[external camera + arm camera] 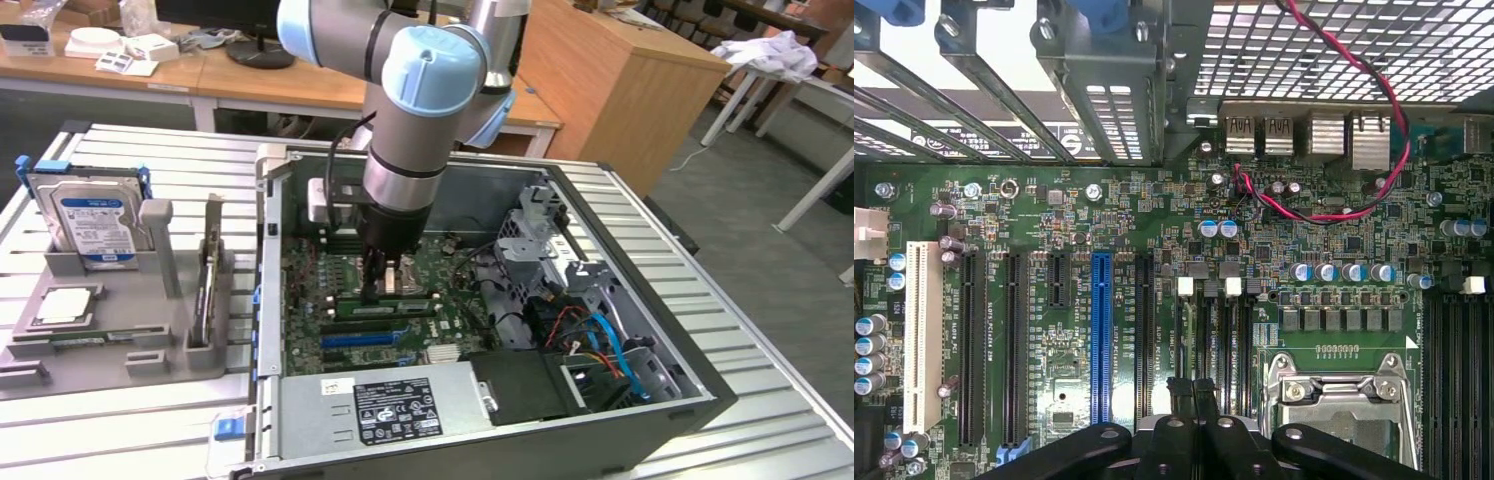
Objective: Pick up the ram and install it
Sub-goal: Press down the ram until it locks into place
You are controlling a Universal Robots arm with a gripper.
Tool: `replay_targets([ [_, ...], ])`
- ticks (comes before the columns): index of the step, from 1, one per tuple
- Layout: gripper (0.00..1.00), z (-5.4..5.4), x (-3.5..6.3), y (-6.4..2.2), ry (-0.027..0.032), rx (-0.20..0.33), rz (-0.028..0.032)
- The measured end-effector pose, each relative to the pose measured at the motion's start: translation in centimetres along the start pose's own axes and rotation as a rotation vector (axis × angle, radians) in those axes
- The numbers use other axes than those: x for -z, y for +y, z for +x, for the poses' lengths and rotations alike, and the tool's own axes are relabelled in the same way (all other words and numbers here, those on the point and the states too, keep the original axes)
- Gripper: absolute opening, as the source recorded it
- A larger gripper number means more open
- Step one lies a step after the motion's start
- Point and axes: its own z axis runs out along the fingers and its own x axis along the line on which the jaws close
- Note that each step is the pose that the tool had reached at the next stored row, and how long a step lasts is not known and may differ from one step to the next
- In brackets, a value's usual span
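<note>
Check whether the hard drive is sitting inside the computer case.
No, the hard drive stands upright in the grey holder on the table, outside the case.

Wooden desks [147, 80] far back, wooden cabinet [607, 90] on the exterior view's right, grey floor [747, 210], white table legs [734, 105].

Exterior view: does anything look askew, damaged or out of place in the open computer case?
Nothing stands out. The case lies open, its motherboard looks intact, and the gripper is down over the board with fingers shut.
</note>
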Motion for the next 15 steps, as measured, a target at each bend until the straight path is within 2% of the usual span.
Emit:
replay_targets([
  [15,0.11,0.00,-0.09,0.00,-0.0001,0.000,0.0001],
])
